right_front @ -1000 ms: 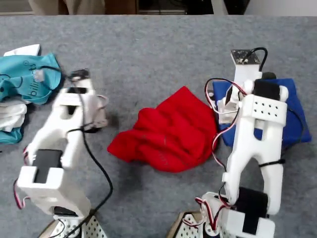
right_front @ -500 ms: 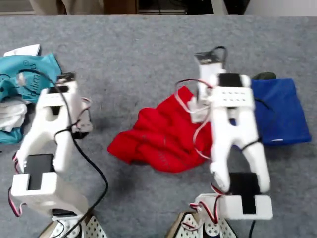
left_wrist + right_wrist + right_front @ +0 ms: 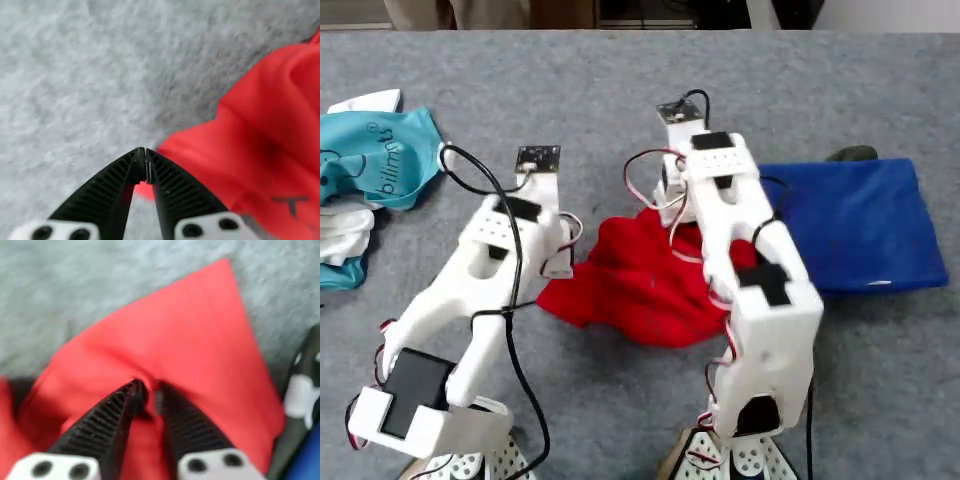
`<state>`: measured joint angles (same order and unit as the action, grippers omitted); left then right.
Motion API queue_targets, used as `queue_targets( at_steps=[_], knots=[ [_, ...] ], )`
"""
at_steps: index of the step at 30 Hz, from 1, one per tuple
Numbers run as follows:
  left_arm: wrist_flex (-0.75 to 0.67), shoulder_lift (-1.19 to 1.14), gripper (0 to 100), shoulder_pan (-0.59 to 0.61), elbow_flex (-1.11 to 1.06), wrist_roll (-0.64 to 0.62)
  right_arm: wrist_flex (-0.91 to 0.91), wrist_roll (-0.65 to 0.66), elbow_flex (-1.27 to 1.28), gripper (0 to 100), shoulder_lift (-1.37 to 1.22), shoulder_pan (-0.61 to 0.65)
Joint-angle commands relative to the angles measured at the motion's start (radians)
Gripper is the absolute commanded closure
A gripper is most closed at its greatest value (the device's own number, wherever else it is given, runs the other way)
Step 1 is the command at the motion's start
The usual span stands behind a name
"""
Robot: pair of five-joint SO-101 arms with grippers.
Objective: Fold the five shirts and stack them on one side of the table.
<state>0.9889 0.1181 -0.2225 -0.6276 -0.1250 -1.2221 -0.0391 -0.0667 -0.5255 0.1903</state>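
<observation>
A crumpled red shirt [image 3: 640, 285] lies mid-table between the two arms. A folded blue shirt [image 3: 860, 235] lies flat to its right. My left gripper [image 3: 145, 156] is shut with nothing in it, its tips just over the grey table at the red shirt's [image 3: 260, 140] left corner. My right gripper [image 3: 149, 392] is down on the far part of the red shirt [image 3: 190, 335], its fingers a narrow gap apart against the cloth. In the high view both grippers sit under their arms, the left arm [image 3: 510, 240] at the shirt's left edge and the right arm [image 3: 725, 195] over its far edge.
A teal shirt [image 3: 380, 165] and white cloth [image 3: 345, 230] are heaped at the table's left edge. A dark item [image 3: 850, 153] peeks out behind the blue shirt. Bare grey table [image 3: 620, 90] stretches along the far side.
The right arm swung left, from over the blue shirt to the red shirt's far edge. The left arm moved right, toward the red shirt's left corner.
</observation>
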Motion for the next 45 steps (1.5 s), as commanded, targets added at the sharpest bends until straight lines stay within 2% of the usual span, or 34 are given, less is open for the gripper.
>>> queue_targets(
  at_steps=[1, 3, 7, 11, 21, 25, 30, 33, 38, 42, 45],
  knots=[
    [-0.245, 0.027, 98, -0.021, -0.094, -0.034, -0.012, 0.017, -0.163, 98.7, -0.087, -0.054],
    [-0.304, 0.018, 98, -0.015, -0.124, -0.048, -0.031, 0.017, -0.236, 98.7, -0.107, -0.067],
    [-0.272, 0.019, 98, -0.015, -0.124, -0.046, -0.029, 0.002, -0.400, 98.7, -0.108, -0.090],
    [-0.253, 0.019, 98, -0.014, -0.124, -0.044, -0.011, -0.107, -0.573, 98.6, -0.119, -0.114],
    [-0.247, 0.021, 98, -0.011, -0.124, -0.044, 0.215, -0.301, -0.530, 98.6, -0.209, -0.179],
    [-0.245, 0.019, 98, 0.048, -0.078, -0.061, 0.252, -0.344, -0.529, 98.6, -0.211, -0.231],
    [-0.245, 0.010, 98, 0.112, 0.109, -0.273, 0.265, -0.374, -0.529, 98.5, -0.211, -0.249],
    [-0.252, -0.012, 98, 0.081, 0.222, -0.396, 0.265, -0.374, -0.530, 98.5, -0.211, -0.263],
    [-0.269, -0.174, 98, -0.044, 0.361, -0.422, 0.273, -0.376, -0.530, 98.4, -0.213, -0.282],
    [-0.281, -0.367, 87, -0.098, 0.427, -0.434, 0.288, -0.376, -0.526, 98.4, -0.213, -0.282],
    [-0.175, -0.430, 78, -0.101, 0.506, -0.514, 0.288, -0.376, -0.526, 98.4, -0.213, -0.282]
  ],
)
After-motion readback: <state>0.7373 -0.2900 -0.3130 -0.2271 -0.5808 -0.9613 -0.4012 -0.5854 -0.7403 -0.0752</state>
